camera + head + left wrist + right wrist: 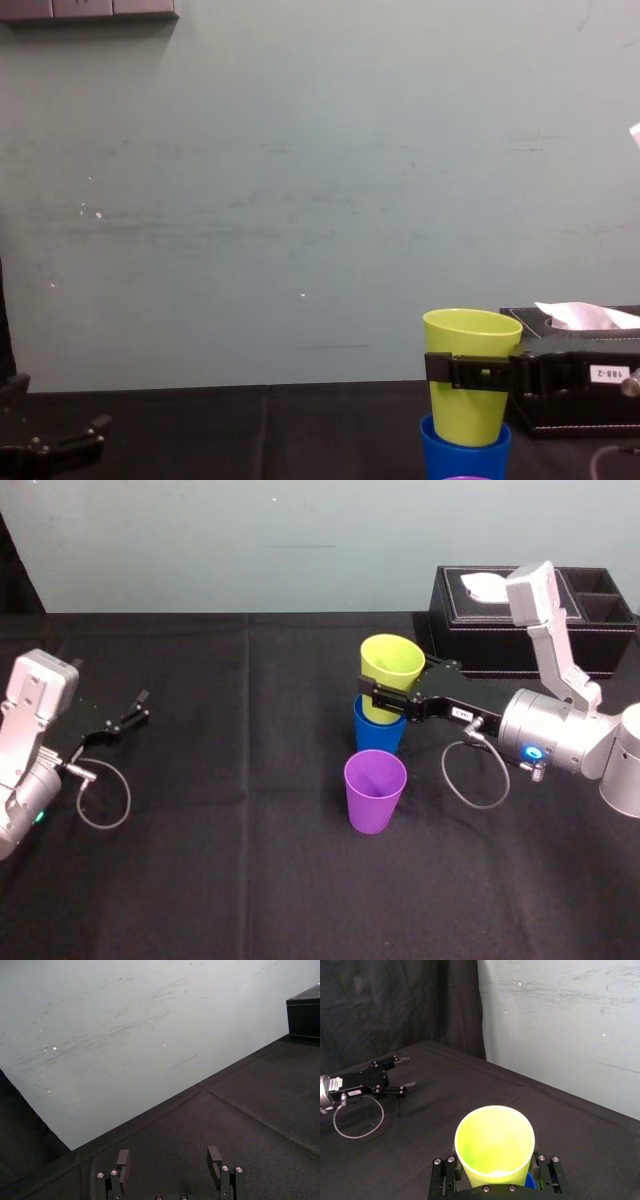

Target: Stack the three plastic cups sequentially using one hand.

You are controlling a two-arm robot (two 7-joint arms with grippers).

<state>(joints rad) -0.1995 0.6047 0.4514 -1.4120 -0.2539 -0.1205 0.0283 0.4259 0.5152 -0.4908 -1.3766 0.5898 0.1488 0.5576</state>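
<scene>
Nearest stands the empty purple plastic tumbler (375,791), upright on the black cloth. Just behind it, the blue plastic tumbler (379,732) holds the base of the yellow-green plastic tumbler (391,672), which the right gripper (385,696) clamps. The arm's white label (609,373) appears to read 188-2. Farther back sits the black leather tissue box (520,635). The left gripper (135,708) rests at far left, fingers apart.

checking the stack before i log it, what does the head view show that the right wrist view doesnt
Head view adds the purple cup standing alone nearest the robot, and the black tissue box at the back right. Right wrist view adds a white label on the left gripper. Both share the right gripper, jaws shut on the yellow-green cup, the blue cup under it, and the left gripper parked at the left, jaws open.
</scene>
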